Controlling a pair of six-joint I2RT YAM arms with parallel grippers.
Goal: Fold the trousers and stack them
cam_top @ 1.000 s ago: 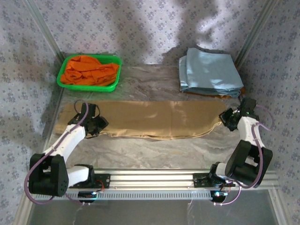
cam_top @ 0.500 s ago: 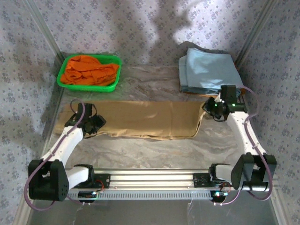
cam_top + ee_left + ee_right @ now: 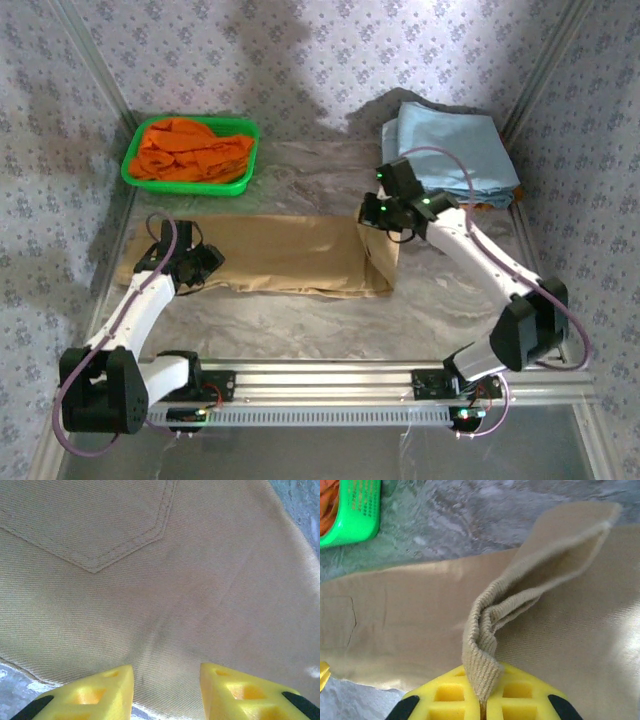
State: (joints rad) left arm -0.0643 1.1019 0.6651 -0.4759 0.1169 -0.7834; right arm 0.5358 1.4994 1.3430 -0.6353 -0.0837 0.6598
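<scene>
Leg ends of the trousers (image 3: 280, 255) have been carried nearer the green basket (image 3: 185, 186) by the right gripper (image 3: 375, 215), its fingers clamped together on the hem, so the first fold is judged about half done. Just in front of the basket, the waist end is lying flat under the left gripper (image 3: 205, 265), whose fingers are held apart.

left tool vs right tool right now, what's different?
The right tool is shut, pinching a hem of the trousers; the left tool has jaws apart, nothing pinched. The right tool holds its end lifted and folded back over the middle; the left tool sits low at the pocket end, cloth flat beneath. Shared: both yellow-tipped, both over the trousers.
</scene>
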